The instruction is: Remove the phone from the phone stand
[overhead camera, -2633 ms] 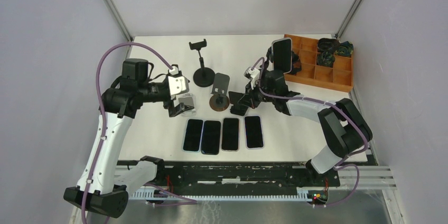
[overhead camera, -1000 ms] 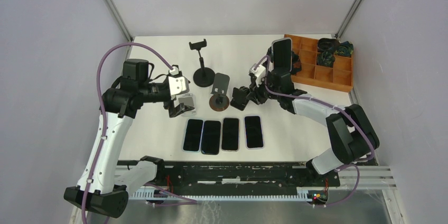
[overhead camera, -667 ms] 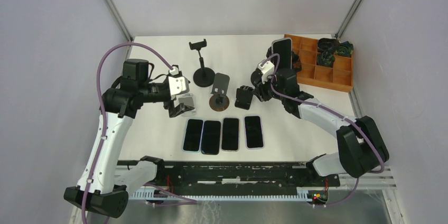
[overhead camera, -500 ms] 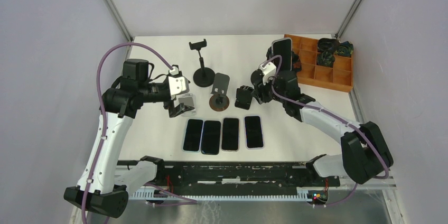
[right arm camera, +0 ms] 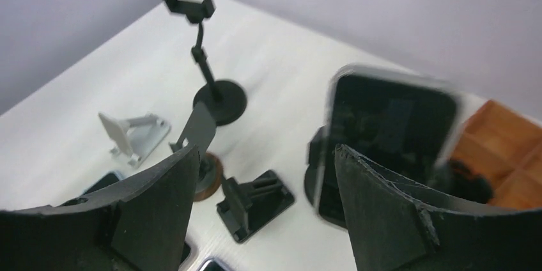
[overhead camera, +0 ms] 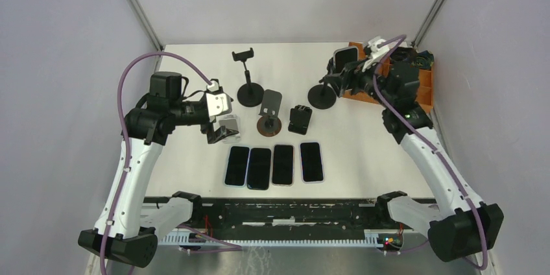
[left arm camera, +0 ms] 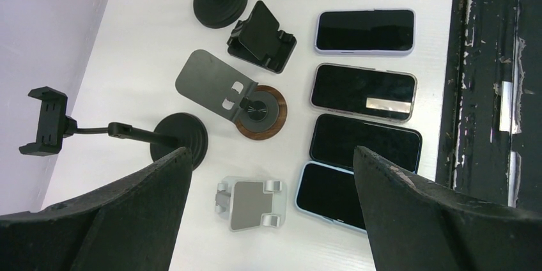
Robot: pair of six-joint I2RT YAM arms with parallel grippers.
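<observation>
- Phone (overhead camera: 346, 61): sits in the phone stand (overhead camera: 321, 98) at the far right of the table, just beside the wooden compartment tray (overhead camera: 423, 93). It is the only phone on a stand. The four phones in a row (overhead camera: 274, 165) lie flat near the front edge.
- Long axis: on end, portrait, tipped back a little. In the right wrist view the dark screen (right arm camera: 383, 137) faces my camera, though the frame is blurred.
- Key relation: the phone is straight ahead of my right gripper (overhead camera: 353, 79), offset toward the finger (right arm camera: 409, 220) on the right of the wrist view, which hides its lower corner. Its long edges run roughly parallel to my fingers, so the jaws line up across its short width.
- Right gripper state: jaws apart with nothing held. It looks close to the phone, but I cannot tell whether anything touches.
- Left gripper (left arm camera: 270, 159): spread wide and empty, hanging over the silver folding stand (left arm camera: 252, 204), well apart from the phone. The right arm is clearly the nearer one.
- Judgement: advance the right gripper, shift sideways to centre the phone between the fingers, close across its width, then lift it out along its long axis. The risk is tipping the stand.
</observation>
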